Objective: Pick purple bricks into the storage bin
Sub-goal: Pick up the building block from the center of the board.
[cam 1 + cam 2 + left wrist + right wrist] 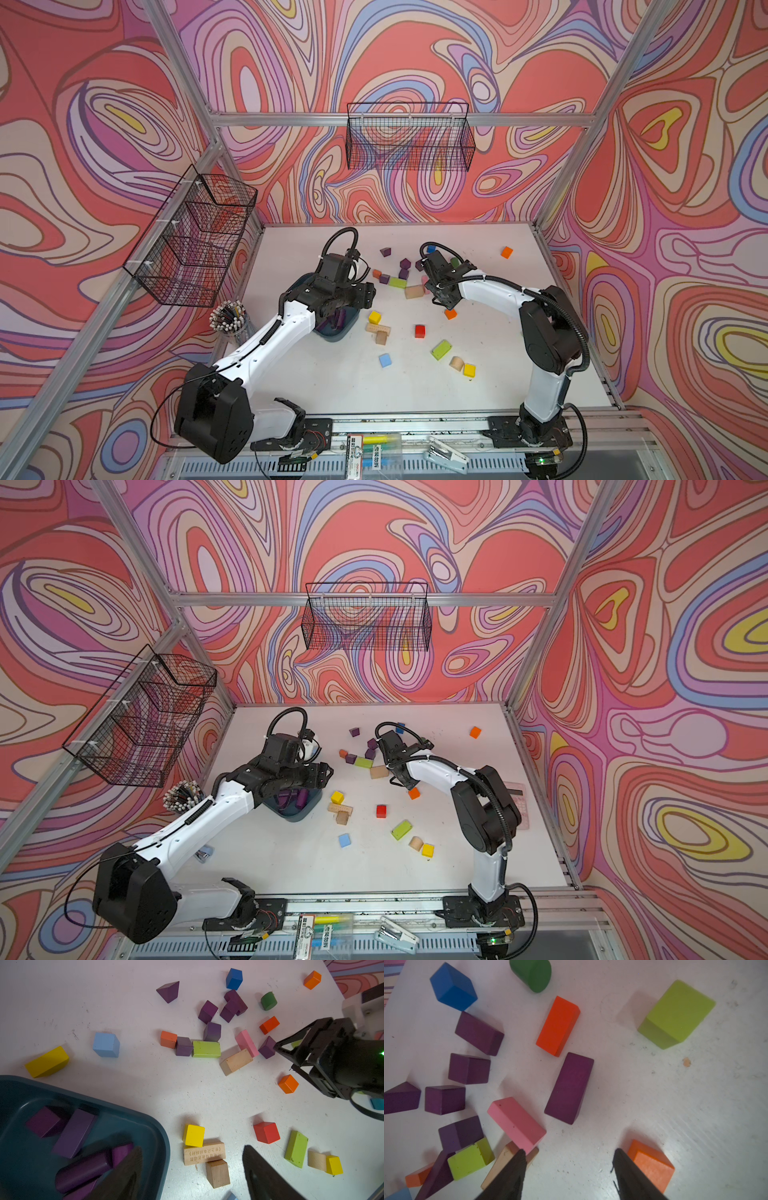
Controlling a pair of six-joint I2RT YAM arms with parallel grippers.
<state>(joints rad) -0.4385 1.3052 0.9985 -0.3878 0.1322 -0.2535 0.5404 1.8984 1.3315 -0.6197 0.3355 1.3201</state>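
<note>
Left wrist view shows you the storage bin (133, 1114) (dark teal, rounded corners) holding several matte dark-purple bricks (73, 1132); others lie scattered on the white table (124, 991). Left gripper (192, 1147) and right gripper (570, 1149) both gape, empty.

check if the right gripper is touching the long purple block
Apart. In the right wrist view, bare table separates the right gripper from the long purple block, which lies beyond its open jaws.
</note>
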